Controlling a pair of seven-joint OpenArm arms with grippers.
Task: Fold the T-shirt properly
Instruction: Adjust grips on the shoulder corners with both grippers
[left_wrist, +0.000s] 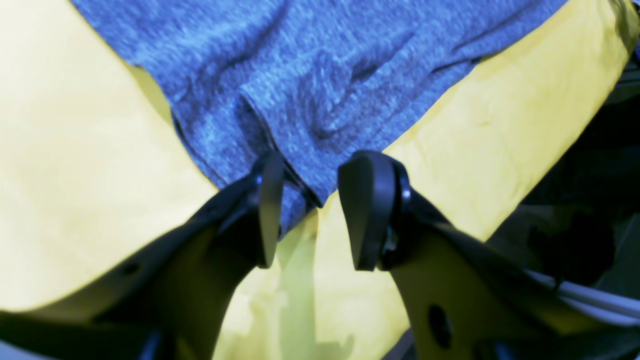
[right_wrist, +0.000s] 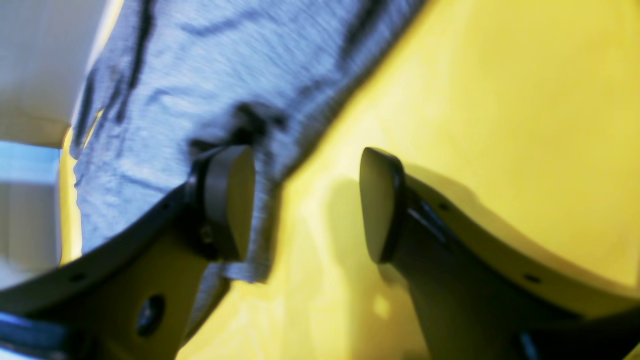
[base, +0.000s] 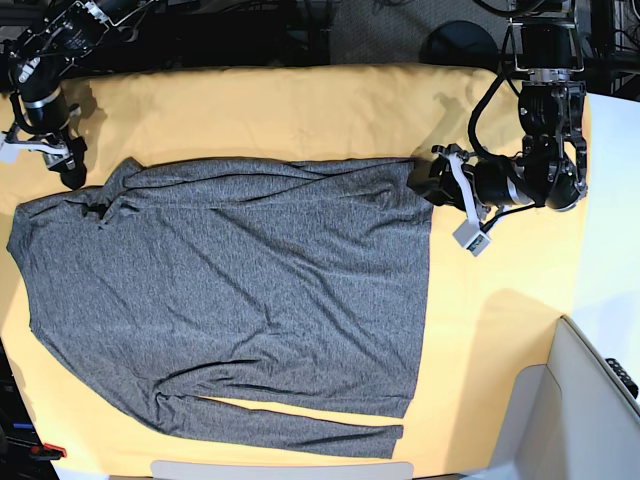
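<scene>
Heathered grey knit T-shirt flat on yellow-orange cloth — both arms' fingers part open, empty.

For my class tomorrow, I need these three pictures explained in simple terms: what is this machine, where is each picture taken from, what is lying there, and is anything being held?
This is a robot with two arms. The wide picture looks down from above; the other two come from small cameras on each wrist, looking past the jaws. A grey long-sleeved T-shirt lies spread on a yellow cloth covering the table. The left gripper, on the right of the overhead picture, has its jaws part open in the air above the shirt's hem corner. The right gripper, on the left of that picture, is open too, in the air near the shirt's edge by the collar end. Neither is clamped on the fabric, so nothing is held.
</scene>
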